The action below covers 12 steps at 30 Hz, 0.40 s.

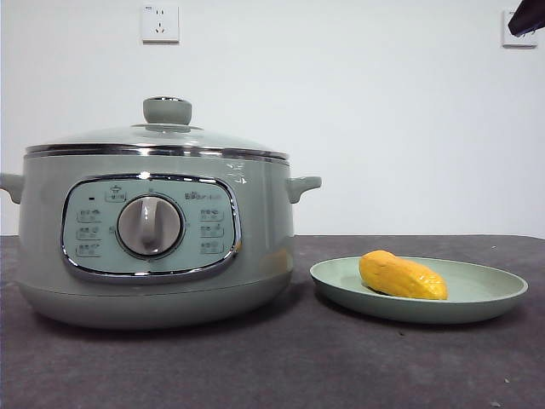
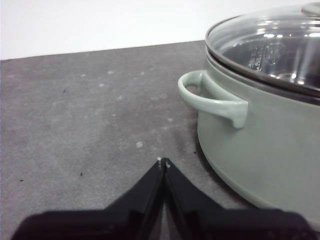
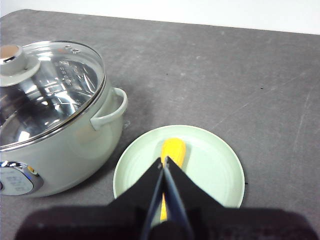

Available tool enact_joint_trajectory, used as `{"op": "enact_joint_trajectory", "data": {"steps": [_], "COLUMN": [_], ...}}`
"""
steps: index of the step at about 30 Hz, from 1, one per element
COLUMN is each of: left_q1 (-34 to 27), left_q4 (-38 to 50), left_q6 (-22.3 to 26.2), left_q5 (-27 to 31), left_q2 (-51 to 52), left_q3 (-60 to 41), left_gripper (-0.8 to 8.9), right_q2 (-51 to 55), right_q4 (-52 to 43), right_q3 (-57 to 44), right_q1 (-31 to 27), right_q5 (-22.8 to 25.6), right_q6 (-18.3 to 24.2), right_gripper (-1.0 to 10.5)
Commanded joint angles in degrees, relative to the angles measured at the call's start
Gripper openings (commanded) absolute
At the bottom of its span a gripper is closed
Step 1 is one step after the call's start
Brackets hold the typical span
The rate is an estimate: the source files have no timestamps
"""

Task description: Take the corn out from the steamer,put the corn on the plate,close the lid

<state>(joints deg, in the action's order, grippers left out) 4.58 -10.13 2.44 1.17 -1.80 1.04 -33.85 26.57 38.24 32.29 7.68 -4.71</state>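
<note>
Above the plate (image 3: 220,165) with the corn (image 3: 172,150), right hand (image 3: 163,161) hovers clenched; left hand (image 2: 163,161) clenched beside steamer (image 2: 260,150).

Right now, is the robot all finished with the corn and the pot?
It looks finished. The corn lies on the plate, beside the steamer, and the glass lid sits closed on the pot's rim. Nothing is in hand: the left gripper is shut over bare table near the steamer's handle, and the right gripper is shut above the plate, holding nothing. Nothing appears left to do.
</note>
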Motion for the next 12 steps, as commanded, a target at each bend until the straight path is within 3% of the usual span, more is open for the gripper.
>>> {"op": "enact_joint_trajectory", "data": {"steps": [1, 12], "left_q1": [-1.2, -2.3], "left_q4": [-0.5, -0.6], "left_q6": [0.6, 0.5], "left_q5": [-1.4, -1.3], "left_q2": [0.5, 0.7], "left_q3": [-0.8, -0.8], "left_gripper": [-0.03, -0.03], "right_q2": [0.1, 0.1], "right_q4": [-0.4, -0.3], "right_q3": [-0.5, -0.5], "right_q1": [0.0, 0.0], "right_q5": [0.2, 0.2], "right_q6": [0.1, 0.1], "right_gripper": [0.0, 0.0]}}
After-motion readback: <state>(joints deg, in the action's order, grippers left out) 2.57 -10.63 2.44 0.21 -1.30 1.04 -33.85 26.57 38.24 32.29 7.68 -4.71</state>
